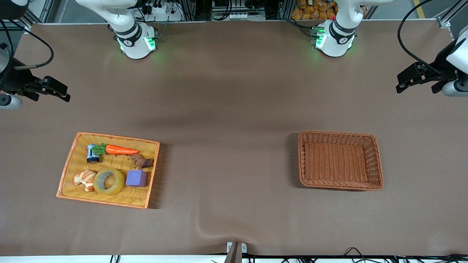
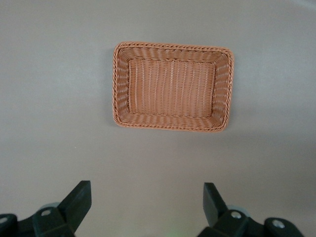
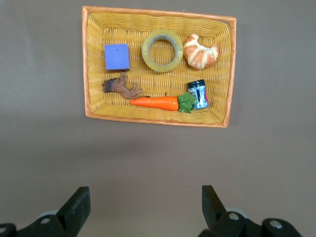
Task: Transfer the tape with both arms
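Beside the yellow tray's near rim lies the tape; both hands gape, raised at the table ends.

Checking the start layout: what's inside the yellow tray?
The yellow tray holds the tape, a purple cube, a croissant, a carrot, a small can and a brown figure. Nothing looks hidden.

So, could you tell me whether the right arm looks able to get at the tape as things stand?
Probably yes: the tape lies flat and uncovered in the yellow tray, between the croissant and purple cube. The right gripper is open, but those neighbours sit close.
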Available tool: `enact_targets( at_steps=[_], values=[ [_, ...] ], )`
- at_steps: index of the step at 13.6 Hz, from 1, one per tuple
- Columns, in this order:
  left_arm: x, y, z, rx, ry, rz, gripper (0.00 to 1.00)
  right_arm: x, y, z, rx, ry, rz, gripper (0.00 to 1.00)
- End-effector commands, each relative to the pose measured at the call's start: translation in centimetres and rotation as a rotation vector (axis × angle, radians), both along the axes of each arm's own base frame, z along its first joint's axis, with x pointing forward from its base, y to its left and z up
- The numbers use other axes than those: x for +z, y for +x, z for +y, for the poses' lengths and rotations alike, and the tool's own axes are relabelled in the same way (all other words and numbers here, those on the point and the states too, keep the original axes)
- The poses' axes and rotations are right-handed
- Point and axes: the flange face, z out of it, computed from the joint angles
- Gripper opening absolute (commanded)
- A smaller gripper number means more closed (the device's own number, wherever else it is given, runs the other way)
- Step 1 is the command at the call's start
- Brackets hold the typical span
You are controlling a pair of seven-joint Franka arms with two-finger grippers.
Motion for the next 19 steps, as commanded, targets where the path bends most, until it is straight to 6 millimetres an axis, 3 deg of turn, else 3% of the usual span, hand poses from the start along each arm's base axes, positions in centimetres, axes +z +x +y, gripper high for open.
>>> enact_targets(
  at_steps=[1,4,10,12,19],
  values=[
    [0.7,-0.4,0.3,-0.006,0.007,0.003,1.00,0.7,-1.0,-0.8,-0.015,-0.017,-0.010,1.00],
    [0.6,-0.3,0.1,-0.009,0.011,0.004,1.00,1.4,-0.9,-0.9,-0.007,-0.013,-0.024,1.00],
    [0.3,-0.1,0.6,-0.013,0.013,0.007,1.00,0.0,-0.4,-1.2,-0.008,-0.014,0.000,1.00],
    [0.4,-0.1,0.6,-0.012,0.009,0.006,1.00,-3.5,0.8,-2.5,-0.031,-0.009,0.063,1.00],
    [0.4,-0.1,0.3,-0.011,0.009,0.006,1.00,-12.1,5.5,-2.7,-0.029,-0.002,0.117,1.00]
  ],
)
